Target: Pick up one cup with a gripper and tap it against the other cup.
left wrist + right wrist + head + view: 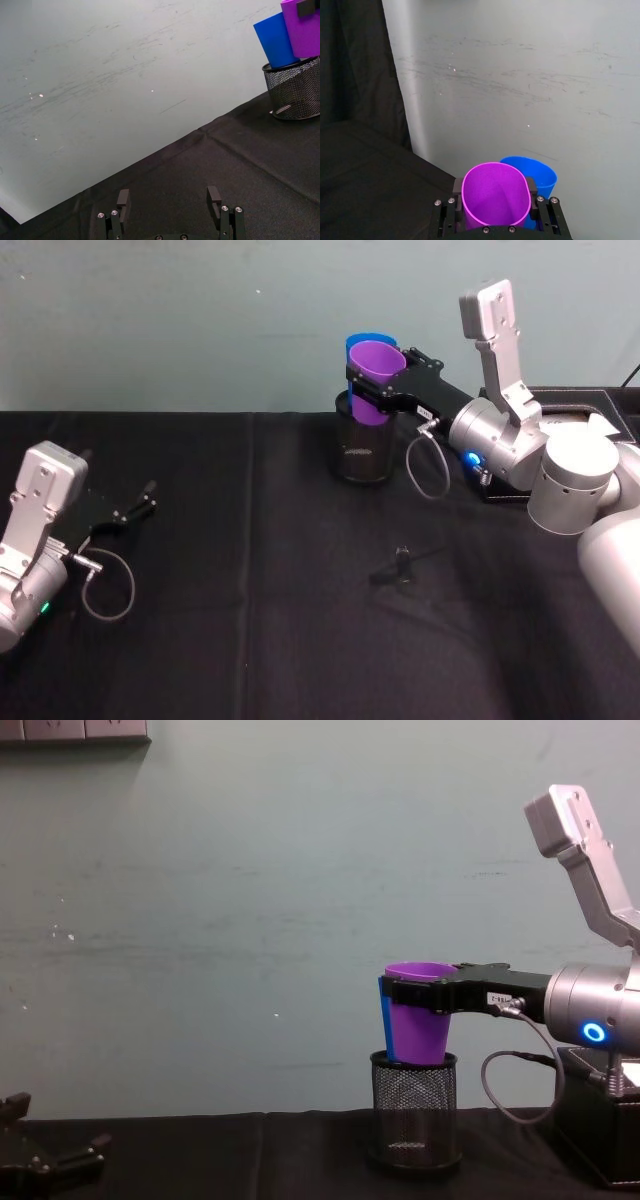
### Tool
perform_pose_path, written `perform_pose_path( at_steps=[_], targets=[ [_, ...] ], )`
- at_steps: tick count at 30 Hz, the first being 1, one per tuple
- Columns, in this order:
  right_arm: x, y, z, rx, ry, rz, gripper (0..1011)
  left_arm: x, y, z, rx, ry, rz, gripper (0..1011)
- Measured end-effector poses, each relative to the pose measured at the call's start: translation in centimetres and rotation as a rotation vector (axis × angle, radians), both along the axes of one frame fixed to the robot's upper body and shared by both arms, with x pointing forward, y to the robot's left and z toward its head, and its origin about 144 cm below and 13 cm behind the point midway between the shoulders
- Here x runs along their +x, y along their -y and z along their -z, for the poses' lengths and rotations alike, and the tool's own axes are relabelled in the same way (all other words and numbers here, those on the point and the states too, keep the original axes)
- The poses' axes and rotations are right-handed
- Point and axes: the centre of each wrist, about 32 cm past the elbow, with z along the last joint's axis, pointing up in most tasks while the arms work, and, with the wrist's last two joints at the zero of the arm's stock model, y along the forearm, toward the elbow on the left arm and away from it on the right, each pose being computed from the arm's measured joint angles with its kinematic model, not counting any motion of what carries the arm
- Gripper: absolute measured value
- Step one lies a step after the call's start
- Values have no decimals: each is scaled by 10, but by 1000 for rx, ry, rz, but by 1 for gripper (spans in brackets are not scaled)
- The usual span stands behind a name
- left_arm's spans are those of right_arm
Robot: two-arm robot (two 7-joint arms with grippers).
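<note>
Right pincer (374, 390) clamped around purple cup (378, 368) at upper centre of the head view, cup upright at the mouth of the mesh pen holder (363, 455), close against the blue cup (362, 342) standing in that holder, left pincer (140, 502) spread open at lower left, low by the black surface (250, 590)

A pale grey-green wall (250, 900) rises behind the right gripper (420, 992), scuffed with faint dark streaks and dotted with small white flecks. Below the gripper a black tablecloth (260, 570), lightly rumpled, runs back to meet the wall. High on the wall, far to the gripper's left, sits a row of grey plates (75, 730).
</note>
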Motion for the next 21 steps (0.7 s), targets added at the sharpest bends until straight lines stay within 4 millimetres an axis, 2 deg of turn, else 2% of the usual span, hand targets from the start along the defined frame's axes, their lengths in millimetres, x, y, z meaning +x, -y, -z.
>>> perform_pose_path(
  at_steps=[21],
  targets=[
    [0, 0, 0, 0, 0, 0, 722, 0, 0, 0, 0, 0, 0, 1000]
  ],
)
